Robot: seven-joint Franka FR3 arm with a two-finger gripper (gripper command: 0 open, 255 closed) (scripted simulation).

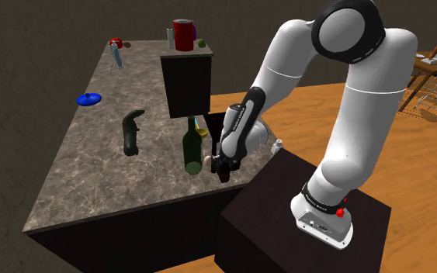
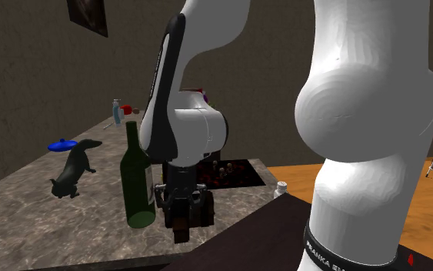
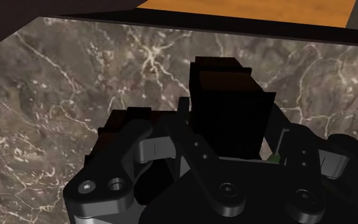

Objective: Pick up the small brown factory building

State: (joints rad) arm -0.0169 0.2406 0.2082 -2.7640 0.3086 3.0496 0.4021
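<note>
One small dark-brown factory building [image 3: 225, 105], centre frame on the tabletop [image 3: 75, 89], sat within the claw [image 1: 223, 171]; whether clamped could not be told. Judged rigid, light; flat side walls suited gripping.

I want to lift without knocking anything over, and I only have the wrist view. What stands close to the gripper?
Observer: A green bottle stands upright on the counter, right beside the gripper, on the shoulder view's left of it.
Operator: Anything past the bottle?
Observer: A dark block with a red mug on top rises beyond it.
Operator: And further left?
Observer: A black animal figure, well apart from the bottle.
</note>
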